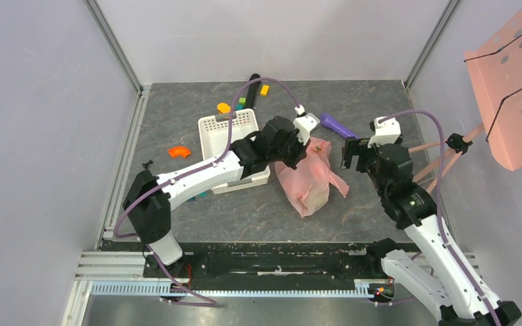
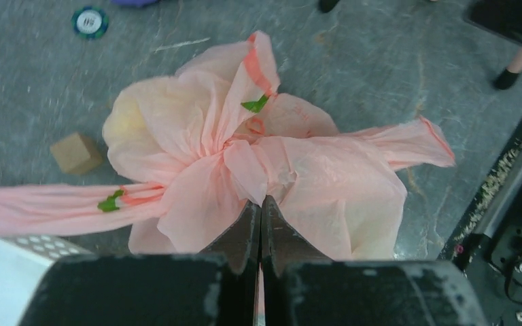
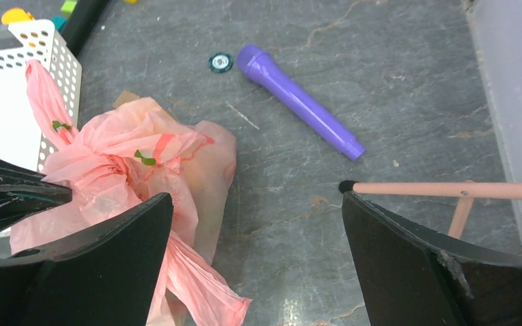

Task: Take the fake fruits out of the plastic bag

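Left tool is clamped shut on a gathered fold of the pink plastic bag, likely anchoring it. Right tool gapes empty alongside. The bag lies on the counter, right of the white basket, fruits presumably inside.

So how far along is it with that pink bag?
Nothing done yet: no fruit lies outside the plastic bag, bunched shut with a yellowish lump showing through. In hand: the left gripper pinches a fold of it; the right gripper hangs open beside. Left: opening it, taking every fruit out.
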`<control>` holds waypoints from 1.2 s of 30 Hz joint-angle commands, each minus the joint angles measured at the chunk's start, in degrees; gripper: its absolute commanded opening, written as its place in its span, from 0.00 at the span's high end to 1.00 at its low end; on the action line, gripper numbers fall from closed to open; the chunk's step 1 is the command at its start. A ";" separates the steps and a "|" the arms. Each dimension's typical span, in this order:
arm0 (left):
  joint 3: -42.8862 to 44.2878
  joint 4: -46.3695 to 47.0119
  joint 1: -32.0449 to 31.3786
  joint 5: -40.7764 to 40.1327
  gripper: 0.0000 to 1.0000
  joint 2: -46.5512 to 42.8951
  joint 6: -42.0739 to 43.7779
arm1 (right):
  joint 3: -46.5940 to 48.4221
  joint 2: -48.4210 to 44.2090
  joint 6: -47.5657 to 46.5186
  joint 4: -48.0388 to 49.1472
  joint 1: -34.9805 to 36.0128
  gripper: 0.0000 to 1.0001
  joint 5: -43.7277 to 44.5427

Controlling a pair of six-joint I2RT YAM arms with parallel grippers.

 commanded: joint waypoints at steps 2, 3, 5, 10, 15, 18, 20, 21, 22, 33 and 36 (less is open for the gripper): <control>4.99 1.67 -0.14 9.03 0.98 -1.40 11.19 | -2.87 -5.14 -4.48 6.23 -0.27 0.02 1.46; 5.72 0.99 -0.13 10.10 0.98 -1.34 12.71 | -3.79 -5.91 -5.31 7.21 -0.31 0.02 0.34; 8.20 -1.90 -0.14 13.52 0.98 -0.72 17.19 | -5.59 -7.87 -6.18 9.50 -0.31 0.02 -3.04; 15.29 -13.61 -0.09 19.85 0.98 1.06 32.31 | -9.61 -11.39 -11.05 14.91 -0.32 0.02 -11.70; 16.53 -21.53 -0.05 26.75 0.98 -0.92 50.91 | -9.50 -11.05 -14.15 15.66 -0.31 0.02 -15.50; 16.19 -26.69 0.08 28.99 0.98 -2.08 61.26 | -8.46 -10.20 -15.33 14.50 -0.31 0.02 -16.76; 15.60 -30.45 0.19 29.31 0.98 -2.67 68.26 | -7.93 -9.86 -16.26 13.78 -0.33 0.02 -18.93; 15.21 -31.92 0.36 29.32 0.98 -2.99 70.60 | -7.74 -9.71 -16.77 13.23 -0.32 0.03 -20.43; 14.48 -32.77 0.73 29.26 0.98 -3.33 72.40 | -7.64 -9.59 -17.32 12.77 -0.31 0.03 -21.90; 4.01 -27.95 6.19 32.64 0.98 -9.30 77.24 | -10.94 -8.28 -24.57 7.85 -0.30 0.03 -48.83; 2.10 -25.39 6.19 33.42 0.98 -10.13 77.91 | -11.23 -7.33 -26.20 8.04 -0.30 0.03 -48.15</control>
